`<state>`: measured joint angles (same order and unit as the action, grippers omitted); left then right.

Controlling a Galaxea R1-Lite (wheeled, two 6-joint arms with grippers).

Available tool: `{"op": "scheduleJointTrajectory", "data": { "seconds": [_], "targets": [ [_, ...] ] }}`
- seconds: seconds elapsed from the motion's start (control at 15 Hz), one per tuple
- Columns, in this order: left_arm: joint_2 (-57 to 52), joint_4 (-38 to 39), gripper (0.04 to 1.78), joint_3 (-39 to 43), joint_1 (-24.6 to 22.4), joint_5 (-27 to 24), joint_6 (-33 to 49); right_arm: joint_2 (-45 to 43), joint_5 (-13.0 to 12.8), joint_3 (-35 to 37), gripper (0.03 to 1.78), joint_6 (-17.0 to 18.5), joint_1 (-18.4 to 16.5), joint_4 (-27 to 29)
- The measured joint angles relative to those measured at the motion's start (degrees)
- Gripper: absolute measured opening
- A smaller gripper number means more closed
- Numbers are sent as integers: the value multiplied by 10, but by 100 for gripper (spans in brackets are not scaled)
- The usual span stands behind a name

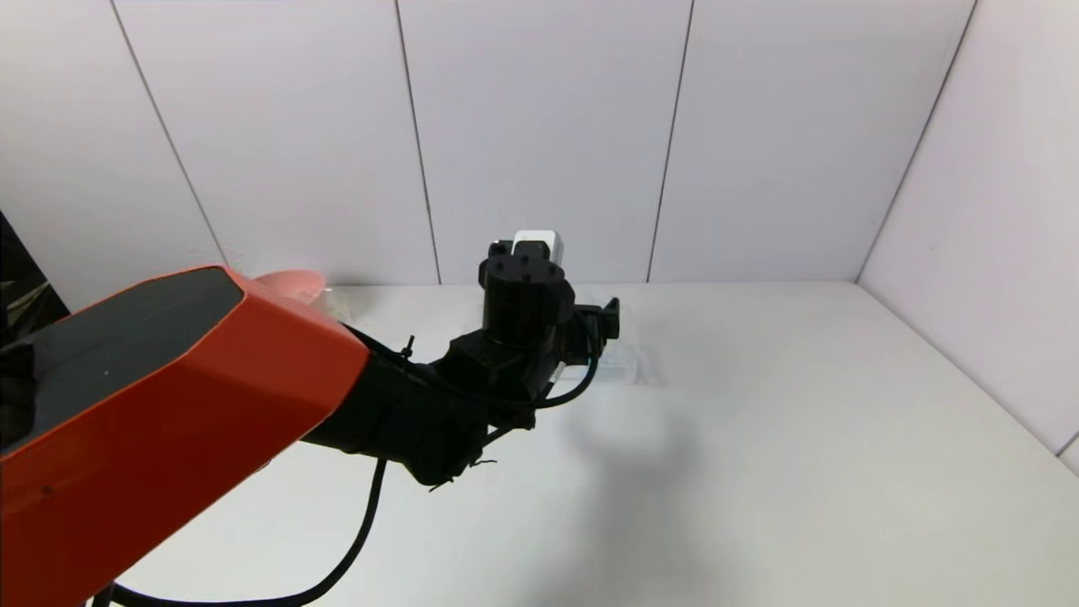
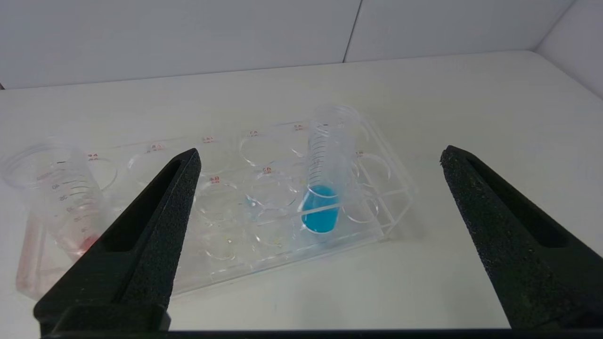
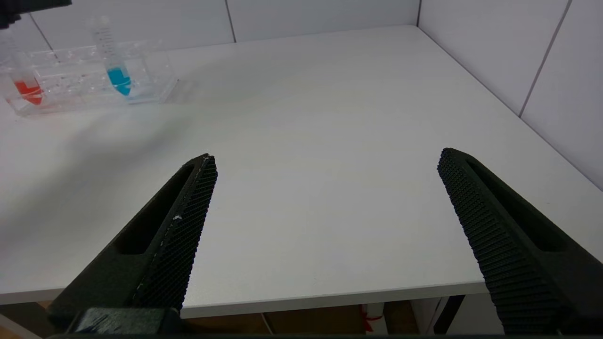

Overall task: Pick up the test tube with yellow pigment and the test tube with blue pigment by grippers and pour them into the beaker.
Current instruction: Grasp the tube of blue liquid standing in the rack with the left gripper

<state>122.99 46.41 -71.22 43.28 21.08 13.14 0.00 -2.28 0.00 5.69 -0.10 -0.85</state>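
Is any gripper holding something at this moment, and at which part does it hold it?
Nothing is held. The left gripper is open before the test tube with blue pigment in the rack; the right gripper is open over the table.

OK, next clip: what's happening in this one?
The left gripper hangs open and empty over the clear tube rack, facing the test tube with blue pigment, which stands in the rack. A red-liquid tube stands at the rack's other end. The right gripper waits open near the table edge.
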Motion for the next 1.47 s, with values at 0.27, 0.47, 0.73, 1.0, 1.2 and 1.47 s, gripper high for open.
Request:
{"op": "scheduleJointTrajectory", "data": {
  "seconds": [0.27,0.47,0.73,1.0,1.2,1.47],
  "targets": [
    [51,-5,178,-52,-2,-1,-1,0,0,0,171,0,0,0],
    [87,-13,178,-95,-10,-2,-7,0,0,0,171,0,0,0],
    [130,-44,178,-160,-22,-3,-7,0,0,0,171,0,0,0],
    [158,-66,174,-198,-25,-3,-7,0,0,0,171,0,0,0],
    [164,-66,149,-202,-25,-2,-7,0,0,0,171,0,0,0],
    [163,-74,81,-205,-24,-3,-7,0,0,0,171,0,0,0]
  ]
}}
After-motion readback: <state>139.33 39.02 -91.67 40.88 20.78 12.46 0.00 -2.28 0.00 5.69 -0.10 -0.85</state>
